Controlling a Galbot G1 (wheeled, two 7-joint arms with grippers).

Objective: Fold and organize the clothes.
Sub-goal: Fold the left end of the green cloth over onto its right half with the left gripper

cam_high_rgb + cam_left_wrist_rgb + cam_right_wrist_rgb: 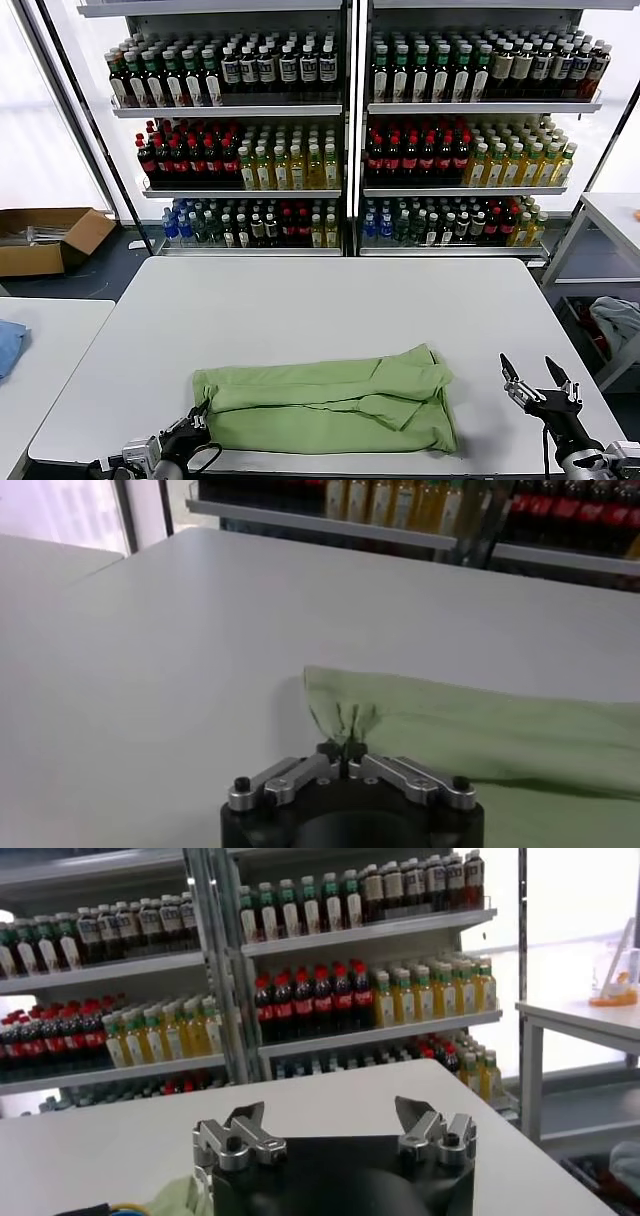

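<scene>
Nearby, left end effector pinching shirt; right end effector spread, bottle shelves behind.

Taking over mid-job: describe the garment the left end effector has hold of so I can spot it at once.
On the white table before the drinks shelves, near its front edge, lies a light green shirt, folded into a long band. The left end effector is shut on its left end; the right end effector hovers open beside it. It is the table's only cloth.

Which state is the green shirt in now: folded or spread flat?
Folded: the green shirt lies in overlapping layers, sleeves tucked in, as a narrow band.
</scene>
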